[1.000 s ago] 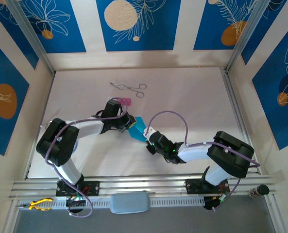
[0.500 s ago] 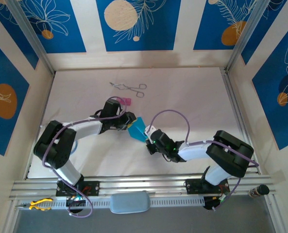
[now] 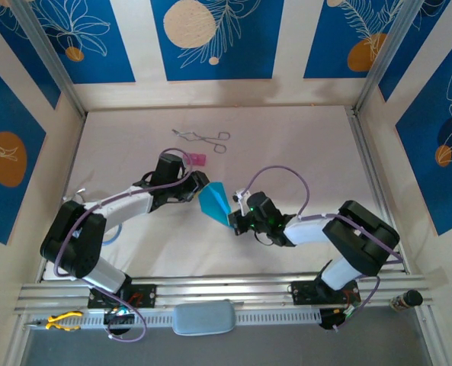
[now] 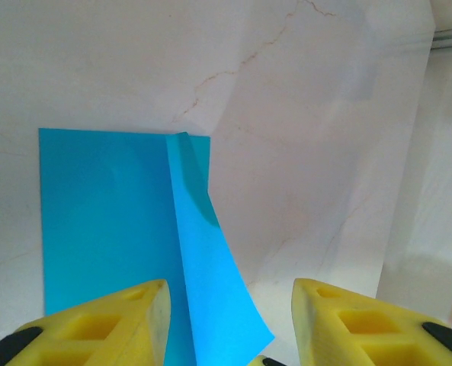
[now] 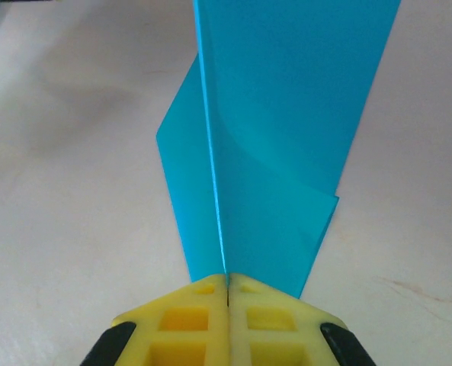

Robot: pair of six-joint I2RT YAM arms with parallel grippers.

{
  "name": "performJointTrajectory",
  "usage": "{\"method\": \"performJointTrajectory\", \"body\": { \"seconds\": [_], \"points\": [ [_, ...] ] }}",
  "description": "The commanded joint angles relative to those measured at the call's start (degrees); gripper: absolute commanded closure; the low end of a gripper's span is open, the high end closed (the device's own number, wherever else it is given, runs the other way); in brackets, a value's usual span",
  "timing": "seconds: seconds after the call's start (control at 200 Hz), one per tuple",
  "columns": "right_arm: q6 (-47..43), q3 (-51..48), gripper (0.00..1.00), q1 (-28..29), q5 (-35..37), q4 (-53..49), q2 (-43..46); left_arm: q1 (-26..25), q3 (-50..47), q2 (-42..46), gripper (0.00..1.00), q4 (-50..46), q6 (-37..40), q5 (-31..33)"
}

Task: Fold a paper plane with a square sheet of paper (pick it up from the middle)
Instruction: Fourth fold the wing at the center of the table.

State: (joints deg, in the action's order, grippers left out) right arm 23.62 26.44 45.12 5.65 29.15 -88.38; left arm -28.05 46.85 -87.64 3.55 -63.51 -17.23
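Paper check: cyan-blue folded paper sheet (image 3: 214,203) is mid-frame in the top view on the white counter (image 3: 309,152), between the two pincers. Right pincer (image 3: 238,219) is at its lower-right end, clenched on it. The right wrist view confirms this: the yellow fingertips (image 5: 199,293) are pressed together at bottom centre, pinching the crease line. The sheet runs up-frame from there, with one layer wide on the right and a narrower layer curling up on the left of the crease. Left pincer (image 3: 197,185) is at the paper's upper-left edge, released. In the left wrist view the jaws stand apart at the bottom of the frame and most of the paper lies flat in the left half. One flap lifts off the counter, and its free corner sits in the gap between the yellow fingers (image 4: 111,324). No pad is visibly on it. Silver metal forceps (image 3: 203,138) lie upper-left of centre, well apart from the paper. Small pink block (image 3: 197,159) sits below them, just beside the left arm's wrist.
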Motion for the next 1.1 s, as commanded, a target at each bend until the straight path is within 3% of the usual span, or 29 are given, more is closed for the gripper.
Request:
{"method": "performJointTrajectory", "body": {
  "seconds": [0.0,0.415,0.55,0.955,1.03,1.096],
  "points": [
    [3.60,-1.35,0.98,-1.12,-5.84,2.76,-1.00,0.63,-0.97,0.87,0.54,-0.67,1.06,0.79],
    [5.89,-1.72,0.98,-3.16,-8.89,3.96,-1.91,0.79,-1.28,0.27,0.53,0.57,1.03,-0.07],
    [3.80,-1.47,0.98,-2.62,-7.45,2.57,-0.72,0.72,-1.24,-0.11,0.45,1.27,1.36,-0.90],
    [-8.10,2.29,0.96,4.23,6.89,-7.30,3.12,0.76,2.20,-5.99,0.41,-0.99,0.53,-4.82],
    [-9.84,2.17,0.96,5.38,8.04,-7.13,3.63,0.73,2.06,-6.62,0.44,-1.02,0.09,-5.13],
    [-11.14,2.35,0.95,6.29,10.04,-7.48,3.71,0.71,1.55,-6.79,0.52,-0.21,-0.62,-5.09]
  ]
}}
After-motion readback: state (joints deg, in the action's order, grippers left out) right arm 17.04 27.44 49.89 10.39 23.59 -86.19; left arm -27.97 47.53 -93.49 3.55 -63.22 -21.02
